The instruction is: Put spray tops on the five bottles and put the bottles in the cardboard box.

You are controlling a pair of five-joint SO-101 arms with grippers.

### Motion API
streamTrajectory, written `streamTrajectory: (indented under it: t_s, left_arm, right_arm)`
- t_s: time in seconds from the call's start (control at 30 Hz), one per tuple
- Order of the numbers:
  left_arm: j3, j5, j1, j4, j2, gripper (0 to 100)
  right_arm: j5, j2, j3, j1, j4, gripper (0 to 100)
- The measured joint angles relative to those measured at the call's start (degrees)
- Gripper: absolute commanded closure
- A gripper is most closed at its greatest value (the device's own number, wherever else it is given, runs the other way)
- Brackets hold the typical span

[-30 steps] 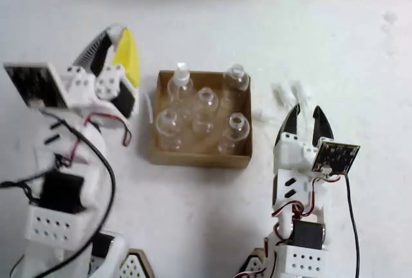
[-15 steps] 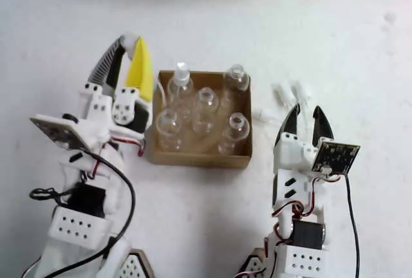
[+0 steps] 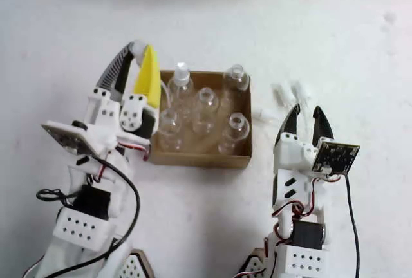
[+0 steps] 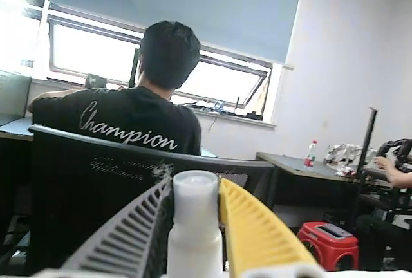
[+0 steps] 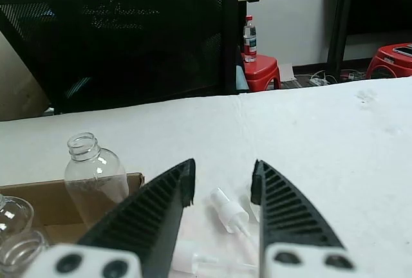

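The cardboard box [image 3: 199,159] holds five clear bottles. The far-left bottle [image 3: 181,80] wears a white spray top; the other bottles [image 3: 206,101] have open necks. My left gripper [image 3: 140,49], with one yellow finger, hovers at the box's left wall, shut on a white spray top [image 4: 193,226] that sits upright between its fingers. My right gripper [image 3: 306,109] stands open on the table right of the box. Loose white spray tops [image 3: 288,91] lie just beyond its fingertips [image 5: 270,194], one spray top [image 5: 230,210] showing between them.
The white table [image 3: 360,53] has free room on the far side and at the far right. The near edge is taken up by both arm bases and their cables. An open-necked bottle [image 5: 90,175] rises above the box wall [image 5: 129,185] beside my right gripper.
My left arm has swung right and a little back, carrying the spray top up against the box's left side. The right arm has not moved.
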Motion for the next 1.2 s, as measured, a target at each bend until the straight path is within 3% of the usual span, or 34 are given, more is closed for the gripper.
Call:
streamTrajectory:
  t_s: [0.33,0.67,1.2]
  left_arm:
    - [-0.09,-0.97,2.81,12.31,-12.48,98]
    - [1.58,-3.96,2.81,5.80,-12.75,98]
    - [6.24,-3.96,2.81,4.84,-12.75,98]
  right_arm:
    - [0.00,0.00,0.00,0.00,0.00,86.8]
    - [0.00,0.00,0.00,0.00,0.00,86.8]
    - [0.00,0.00,0.00,0.00,0.00,86.8]
